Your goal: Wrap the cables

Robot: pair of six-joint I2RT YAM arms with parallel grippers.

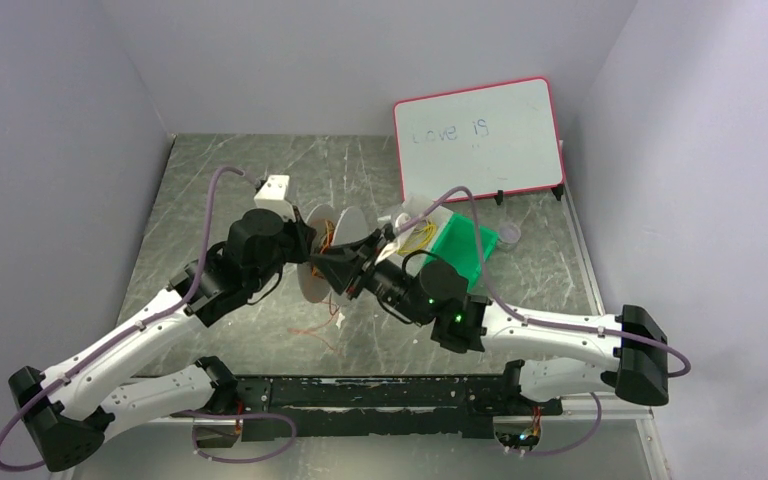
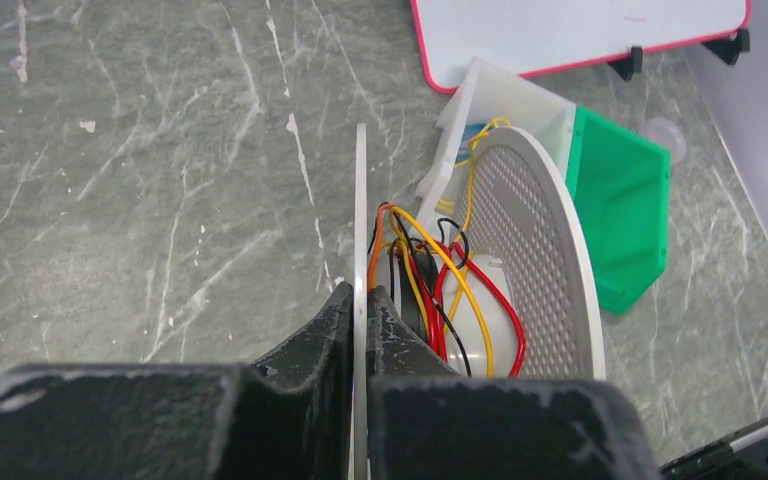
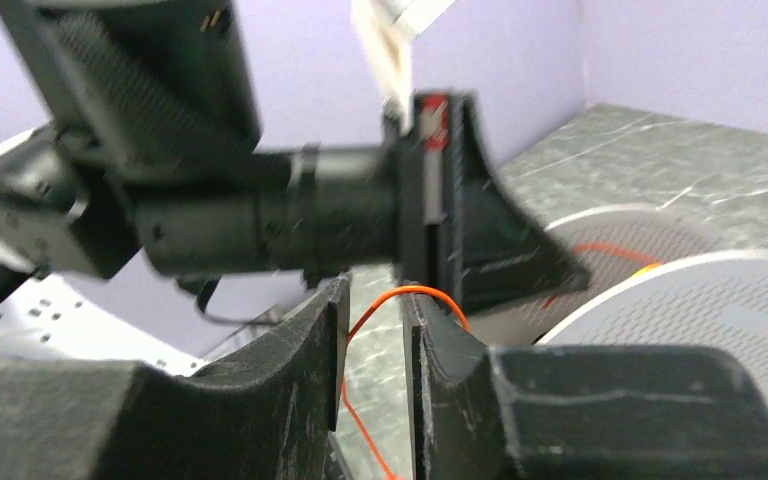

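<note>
A white spool with two round flanges [image 1: 312, 272] is held on edge above the table. My left gripper [image 2: 362, 296] is shut on the thin plain flange [image 2: 361, 200]. The perforated flange [image 2: 535, 230] stands to its right, with red, yellow, black and orange wire wound loosely on the hub [image 2: 460, 295]. The thin orange-red cable [image 3: 430, 292] arches over one fingertip of my right gripper [image 3: 375, 296] and drops through the gap between its jaws, which stand apart without pinching it. Loose cable [image 1: 312, 332] trails onto the table below the spool.
A pink-framed whiteboard [image 1: 477, 135] leans at the back right. A green bin [image 1: 467, 250] and a white tray with yellow and blue wire loops [image 1: 415, 225] sit to the right of the spool. A small white block [image 1: 274, 190] rides on the left wrist.
</note>
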